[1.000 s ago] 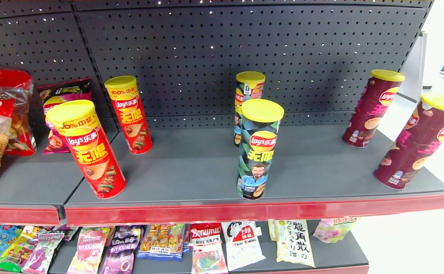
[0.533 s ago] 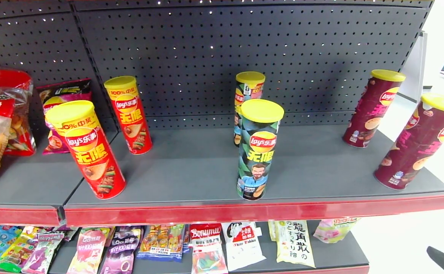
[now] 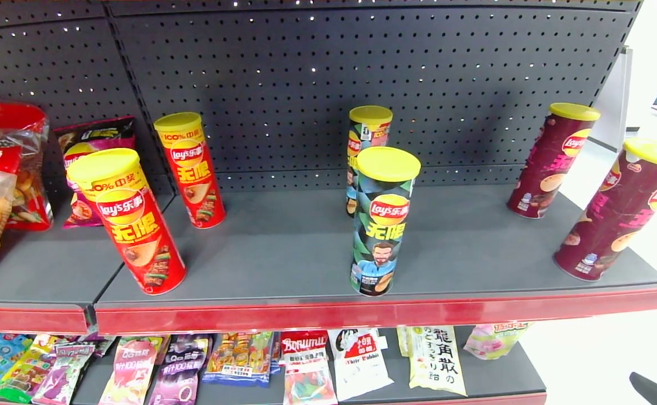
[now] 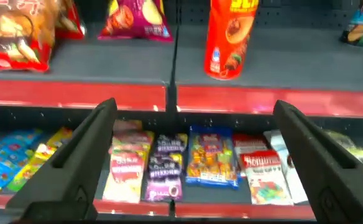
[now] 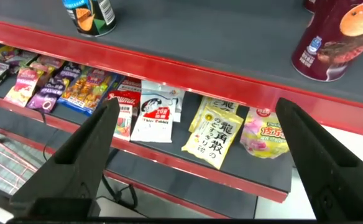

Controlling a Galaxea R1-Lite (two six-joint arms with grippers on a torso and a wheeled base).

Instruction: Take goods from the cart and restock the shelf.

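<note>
The upper shelf (image 3: 306, 253) carries chip cans with yellow lids: two red cans (image 3: 129, 219) (image 3: 190, 169), two green-black cans (image 3: 383, 219) (image 3: 369, 135) and two maroon cans (image 3: 550, 160) (image 3: 621, 208). My left gripper (image 4: 194, 168) is open and holds nothing; it hangs in front of the lower shelf, below the front red can (image 4: 231, 37). My right gripper (image 5: 200, 168) is open too, with nothing between its fingers, facing the lower shelf under a maroon can (image 5: 334, 37). A dark part of my right arm (image 3: 652, 389) shows at the head view's bottom right corner.
Snack bags (image 3: 2, 163) stand at the upper shelf's left end. Flat snack packets (image 3: 306, 360) lie in a row on the lower shelf. A red rail (image 3: 362, 312) edges the upper shelf. Grey wire mesh (image 5: 7, 152) shows below the lower shelf in the right wrist view.
A dark part of my right arm has come into the head view's bottom right corner and edged a little leftward. The cans and packets have not moved.
</note>
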